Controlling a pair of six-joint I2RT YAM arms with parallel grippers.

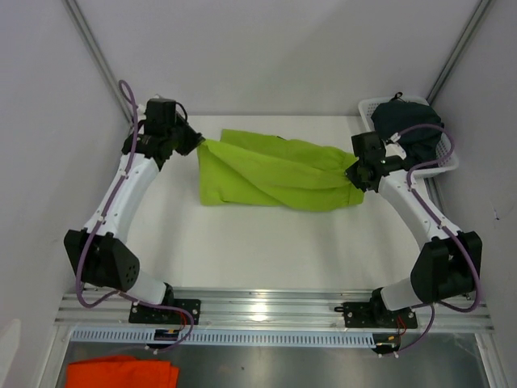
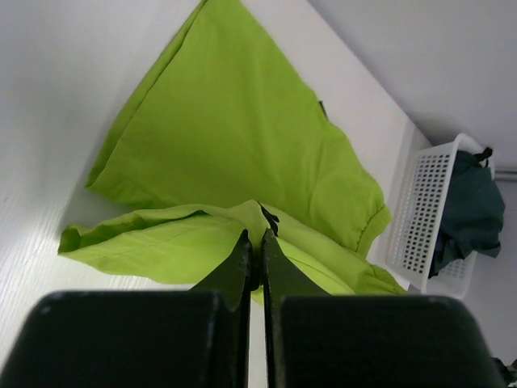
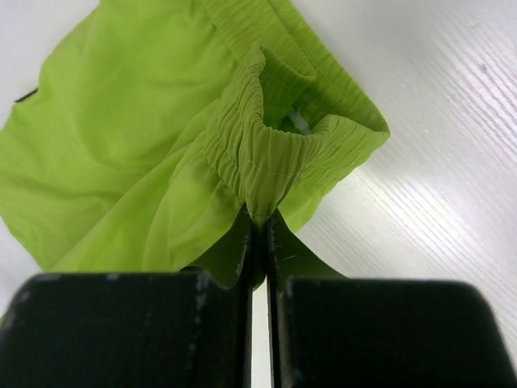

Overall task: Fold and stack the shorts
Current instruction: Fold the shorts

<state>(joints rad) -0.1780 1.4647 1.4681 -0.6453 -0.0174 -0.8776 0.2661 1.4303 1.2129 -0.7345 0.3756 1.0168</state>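
White desk (image 1: 266, 242) holds the lime green shorts (image 1: 271, 171) stretched between the left claw (image 1: 199, 145) and right claw (image 1: 353, 173), each pinching an end, fold unfinished, while the dark shorts (image 1: 404, 121) sit in the basket (image 1: 447, 164), unstacked.

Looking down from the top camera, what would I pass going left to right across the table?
Left hand → green shorts → right hand → basket holding dark shorts.

A white basket (image 1: 447, 164) is standing at the far right corner of the white table (image 1: 266, 242) - an orange cloth (image 1: 121, 373) is lying beyond the near edge, at the left.
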